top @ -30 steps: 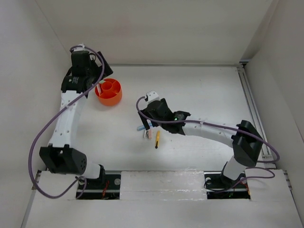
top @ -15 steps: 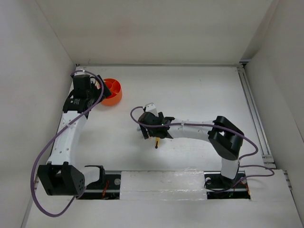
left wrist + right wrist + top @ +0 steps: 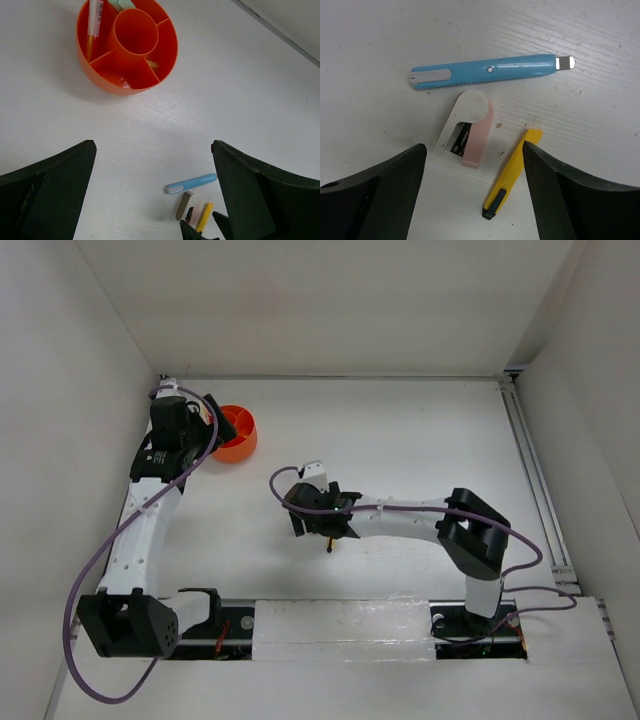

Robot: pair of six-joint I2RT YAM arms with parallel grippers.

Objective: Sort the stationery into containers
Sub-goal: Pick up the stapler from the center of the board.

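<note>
the right gripper (image 3: 473,145) hangs over the white table (image 3: 380,40), its two dark fingers (image 3: 375,195) spread wide and gripping nothing. on the far side a blue pen (image 3: 490,71) lies crosswise, its metal tip pointing right. just nearer sits a white-pink stapler (image 3: 470,127), close to the pen but apart. right of the stapler a yellow pencil (image 3: 512,172) lies slanted, black tip nearest, beside the right finger.

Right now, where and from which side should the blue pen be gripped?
Probably the blue pen by the barrel half nearer its metal tip, from above, right gripper closing across it: it lies flat, and the white-pink stapler crowds the other half.
</note>
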